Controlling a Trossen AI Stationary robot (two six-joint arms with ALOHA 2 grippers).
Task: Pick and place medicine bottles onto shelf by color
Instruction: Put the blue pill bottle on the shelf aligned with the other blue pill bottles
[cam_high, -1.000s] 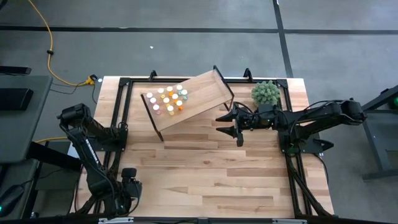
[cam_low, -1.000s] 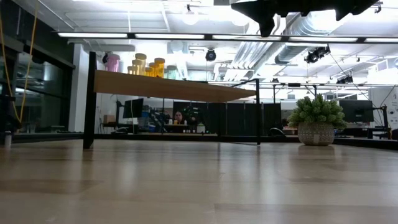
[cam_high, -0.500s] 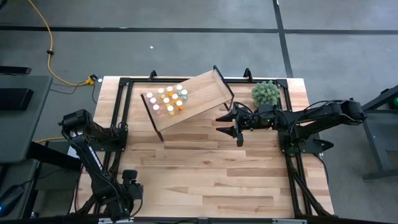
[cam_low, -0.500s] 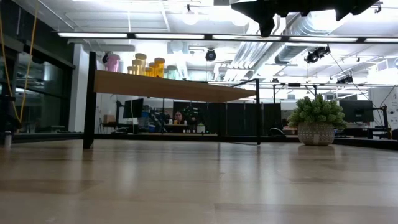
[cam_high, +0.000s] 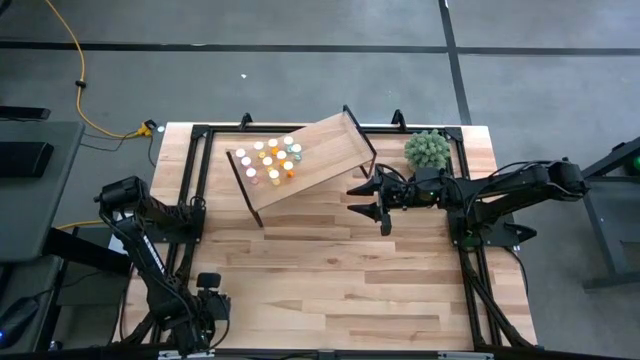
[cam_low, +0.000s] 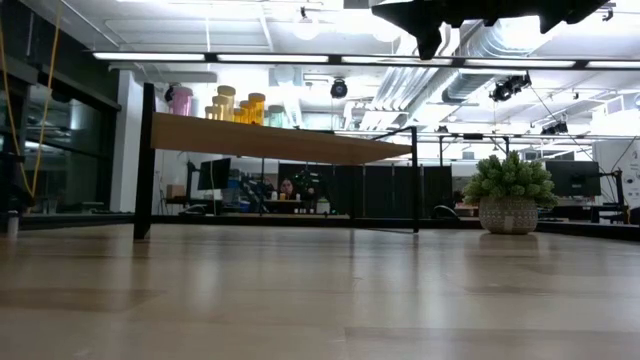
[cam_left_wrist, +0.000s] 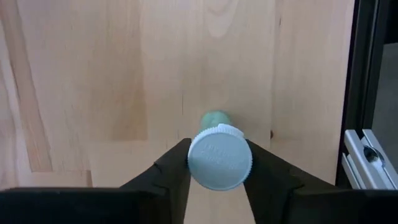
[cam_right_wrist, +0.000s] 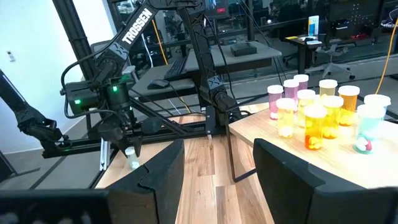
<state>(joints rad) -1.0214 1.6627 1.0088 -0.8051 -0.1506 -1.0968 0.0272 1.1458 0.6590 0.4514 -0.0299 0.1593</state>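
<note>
A teal medicine bottle (cam_left_wrist: 216, 119) with a white cap stands upright near the table's near left corner. My left gripper (cam_high: 208, 300) points down over it with a finger on each side of the cap; the right wrist view shows the gripper (cam_right_wrist: 130, 148) from afar. Several other medicine bottles (cam_high: 268, 160), orange, yellow, pink and teal, stand on the left end of the shelf (cam_high: 320, 150). My right gripper (cam_high: 368, 198) hangs level and open beside the shelf's near right corner, with nothing between its fingers. My left gripper has the bottle's white cap (cam_left_wrist: 219, 157) between its two fingers, one finger (cam_left_wrist: 177, 167) on each side of the rim. The fingers come from above, pointing down. The bottle stands upright with its base on the table.
A fuzzy green plant (cam_high: 428, 150) in a pot stands at the far right of the table, behind my right arm. Black frame rails (cam_left_wrist: 367, 93) run along the table's left edge, close to the held bottle. Bare tabletop (cam_high: 340, 270) lies between the arms.
My left gripper has sunk a little toward the table at the near left corner, then kept still. My right arm has not moved.
</note>
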